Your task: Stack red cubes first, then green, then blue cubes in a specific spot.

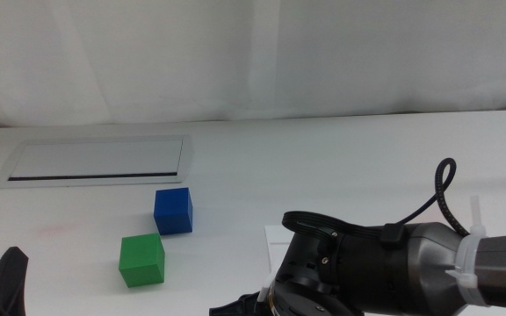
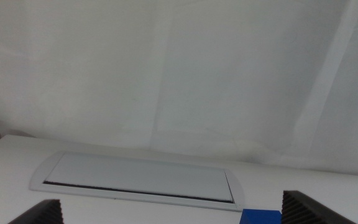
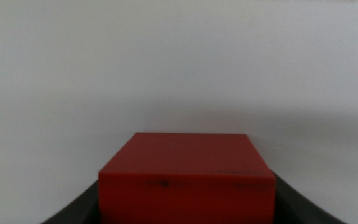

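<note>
Gripping the red cube (image 3: 187, 177) between its two dark jaws, the right hand (image 3: 188, 208) sits low at the near right of the table (image 1: 367, 167); in the middle view only the arm's rounded grey-black housing and a looped black cable show, and the cube itself is hidden there. The right wrist view shows the cube as a solid block with matte faces and crisp edges, a jaw pressed against each side, plain white surface beyond it.

The green cube (image 1: 141, 260) rests on the table at near left, matte and sharp-edged. The blue cube (image 1: 173, 211) stands just beyond it, slightly to the right, close but apart; both are the same size. A flat white sheet (image 1: 275, 241) lies on the table beside the right arm.

The left hand (image 2: 166, 214) waits at the near left corner, its textured black jaws set well apart, with a corner of the blue cube visible beside one jaw.

A rectangular metal plate (image 1: 97, 160) with rounded corners and a dark slot lies flush in the table at far left. White fabric hangs behind. No legible markings are visible.
</note>
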### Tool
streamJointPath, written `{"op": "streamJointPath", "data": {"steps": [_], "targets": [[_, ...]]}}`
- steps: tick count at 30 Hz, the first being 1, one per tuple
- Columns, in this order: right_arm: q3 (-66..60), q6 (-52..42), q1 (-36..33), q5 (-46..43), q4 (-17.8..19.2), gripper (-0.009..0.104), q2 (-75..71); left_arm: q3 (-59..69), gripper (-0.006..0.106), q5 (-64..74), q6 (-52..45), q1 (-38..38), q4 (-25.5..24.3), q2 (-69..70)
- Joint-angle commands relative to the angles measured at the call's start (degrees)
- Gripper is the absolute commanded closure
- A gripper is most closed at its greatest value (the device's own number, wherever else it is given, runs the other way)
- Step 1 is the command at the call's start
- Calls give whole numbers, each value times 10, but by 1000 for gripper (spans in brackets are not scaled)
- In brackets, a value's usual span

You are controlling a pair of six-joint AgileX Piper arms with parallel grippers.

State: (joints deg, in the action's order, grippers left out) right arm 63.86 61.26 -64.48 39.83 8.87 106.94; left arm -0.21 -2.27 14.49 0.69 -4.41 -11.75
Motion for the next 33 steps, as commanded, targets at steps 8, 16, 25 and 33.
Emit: {"op": "streamJointPath", "data": {"steps": [8, 16, 25, 33], "targets": [[-1, -2, -1, -6, -3, 73, 16, 23, 13, -6, 1, 0, 4, 1], [0, -2, -1, -7, 5, -8, 16, 23, 13, -6, 1, 0, 4, 1], [14, -15, 0, 1, 39, -8, -26, 23, 13, -6, 1, 0, 4, 1], [43, -19, 0, 42, 118, -8, -103, 23, 13, -6, 1, 0, 4, 1]]}}
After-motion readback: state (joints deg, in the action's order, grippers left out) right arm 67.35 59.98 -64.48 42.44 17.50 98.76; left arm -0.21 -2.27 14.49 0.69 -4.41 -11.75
